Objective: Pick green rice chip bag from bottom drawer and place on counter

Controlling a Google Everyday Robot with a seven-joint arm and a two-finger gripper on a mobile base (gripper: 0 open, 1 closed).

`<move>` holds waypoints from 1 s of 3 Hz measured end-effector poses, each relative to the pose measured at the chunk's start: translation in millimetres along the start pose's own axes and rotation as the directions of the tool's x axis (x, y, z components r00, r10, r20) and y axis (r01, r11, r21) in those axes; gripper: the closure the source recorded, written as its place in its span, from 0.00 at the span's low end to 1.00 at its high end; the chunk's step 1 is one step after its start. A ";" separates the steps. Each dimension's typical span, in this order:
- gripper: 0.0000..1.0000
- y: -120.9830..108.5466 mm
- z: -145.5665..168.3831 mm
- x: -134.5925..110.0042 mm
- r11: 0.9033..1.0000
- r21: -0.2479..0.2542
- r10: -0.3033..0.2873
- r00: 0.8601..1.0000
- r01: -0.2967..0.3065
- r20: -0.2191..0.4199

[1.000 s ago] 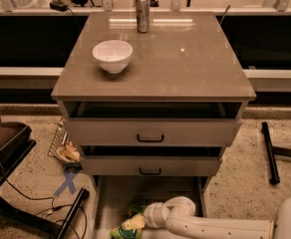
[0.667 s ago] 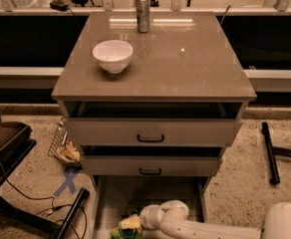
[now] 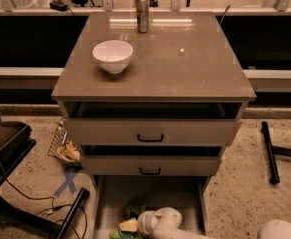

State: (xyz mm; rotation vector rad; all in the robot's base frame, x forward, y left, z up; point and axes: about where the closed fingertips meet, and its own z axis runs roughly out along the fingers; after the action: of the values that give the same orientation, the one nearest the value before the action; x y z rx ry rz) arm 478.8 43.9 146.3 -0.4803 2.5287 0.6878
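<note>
The green rice chip bag lies crinkled on the floor of the open bottom drawer, near its front left, at the lower edge of the view. My gripper reaches in from the lower right on its white arm and is right at the bag's right side, low inside the drawer. I cannot tell whether it touches the bag. The counter is the glossy grey-brown top of the cabinet above.
A white bowl stands on the counter's left side and a metal can at its back edge. The two upper drawers are partly open above the bottom one. A black stand with cables is on the left, and a black bar lies on the floor to the right.
My arm has shifted a little to the left and lower in the drawer, closer to the bag. The bag has not moved.
</note>
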 end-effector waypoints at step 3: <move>1.00 2.9 1.7 3.4 1.000 0.003 -0.005 1.000 0.005 -0.005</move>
State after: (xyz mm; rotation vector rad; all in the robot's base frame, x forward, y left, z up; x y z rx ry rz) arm 475.2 46.5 144.3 -0.4879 2.5316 0.6812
